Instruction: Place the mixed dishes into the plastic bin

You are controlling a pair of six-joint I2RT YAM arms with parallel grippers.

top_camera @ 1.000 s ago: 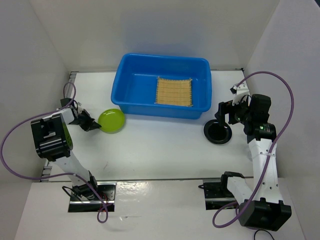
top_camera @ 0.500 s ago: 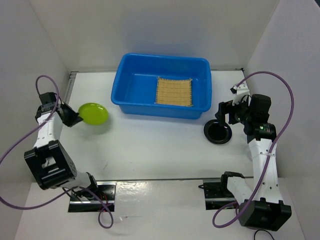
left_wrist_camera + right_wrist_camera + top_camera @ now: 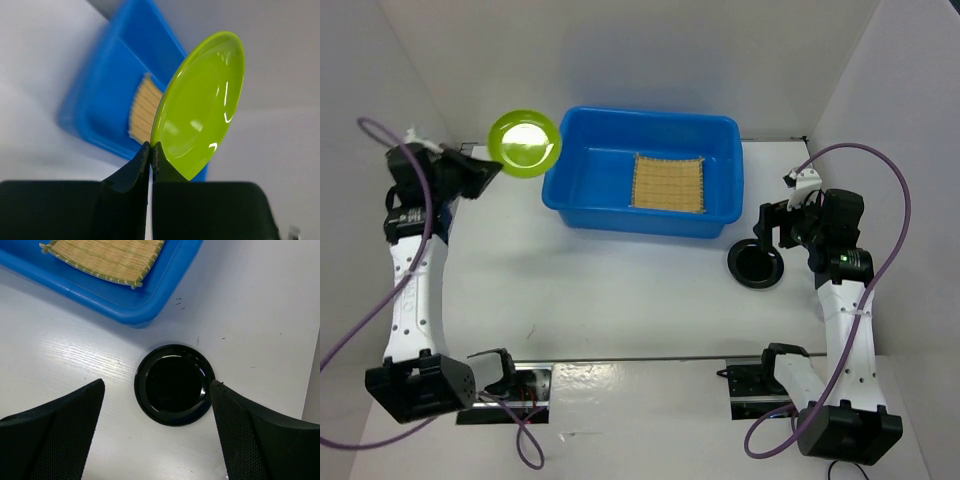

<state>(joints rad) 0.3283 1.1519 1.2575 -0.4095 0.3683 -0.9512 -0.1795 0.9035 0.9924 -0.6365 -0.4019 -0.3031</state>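
My left gripper is shut on the rim of the lime-green plate and holds it raised, just left of the blue plastic bin. In the left wrist view the plate stands on edge in my pinched gripper, with the bin beyond. The tan bamboo mat lies flat inside the bin. The black dish sits on the table right of the bin. My right gripper is open above the black dish, one finger on each side. The clear cup is out of view.
White walls enclose the table on the left, back and right. The bin's near right corner lies just beyond the black dish. The arm bases and purple cables sit along the near edge.
My left gripper has lifted the green plate off the table and carried it up and back to the bin's far left corner. The right arm has not moved.
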